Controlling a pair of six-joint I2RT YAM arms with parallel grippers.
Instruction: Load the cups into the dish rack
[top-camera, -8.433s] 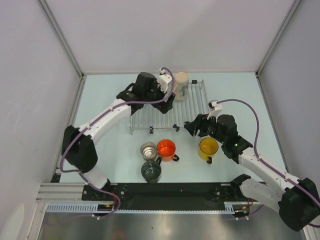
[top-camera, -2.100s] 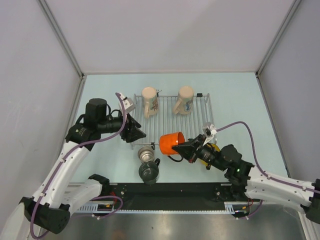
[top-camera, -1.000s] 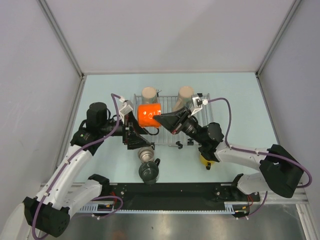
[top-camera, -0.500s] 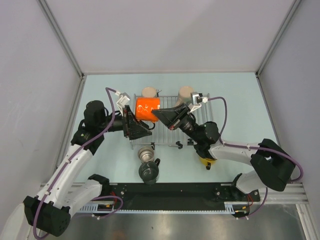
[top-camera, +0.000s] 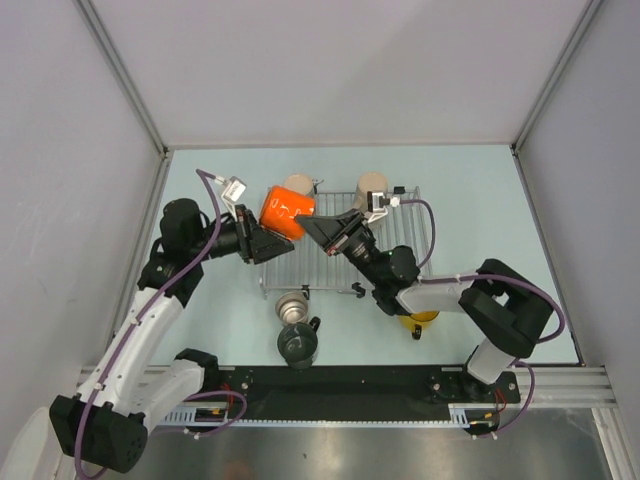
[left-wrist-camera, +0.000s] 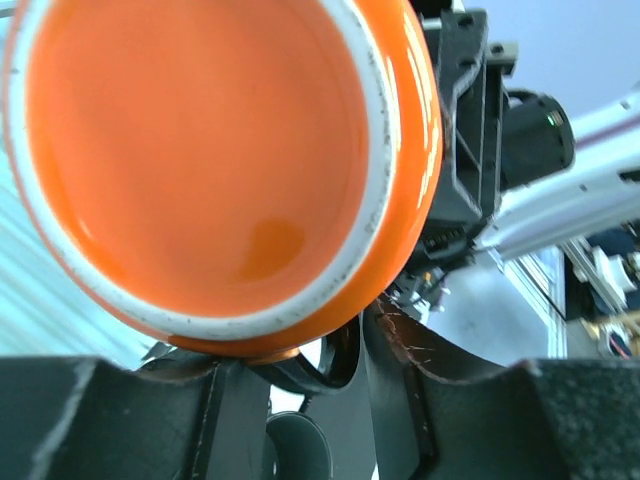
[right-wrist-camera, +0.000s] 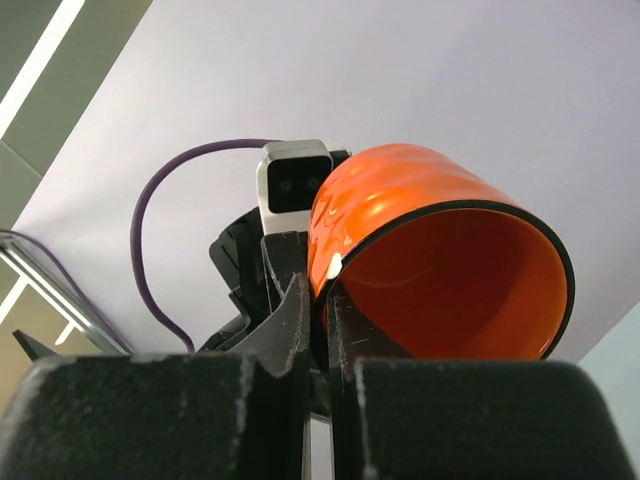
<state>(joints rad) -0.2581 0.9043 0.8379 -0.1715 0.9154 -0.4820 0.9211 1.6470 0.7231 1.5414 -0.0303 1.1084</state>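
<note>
The orange cup (top-camera: 285, 210) hangs in the air, tilted, above the left part of the dish rack (top-camera: 405, 225). My right gripper (top-camera: 318, 228) is shut on its rim (right-wrist-camera: 335, 262), one finger inside and one outside. My left gripper (top-camera: 272, 238) comes from the left. In the left wrist view its fingers (left-wrist-camera: 400, 400) are closing on both sides of the cup's black handle (left-wrist-camera: 335, 360), under the orange base (left-wrist-camera: 200, 150). Two cream cups (top-camera: 297, 183) (top-camera: 372, 186) stand at the rack's far side.
A small steel cup (top-camera: 292, 307) and a dark cup (top-camera: 300, 343) sit on the table in front of the rack. The yellow cup (top-camera: 422, 320) shows partly under the right arm. Grey walls close in the table on three sides.
The right gripper has carried the orange cup a little back and left, tilting it. The left gripper has risen to it and its jaws are closing in round the handle.
</note>
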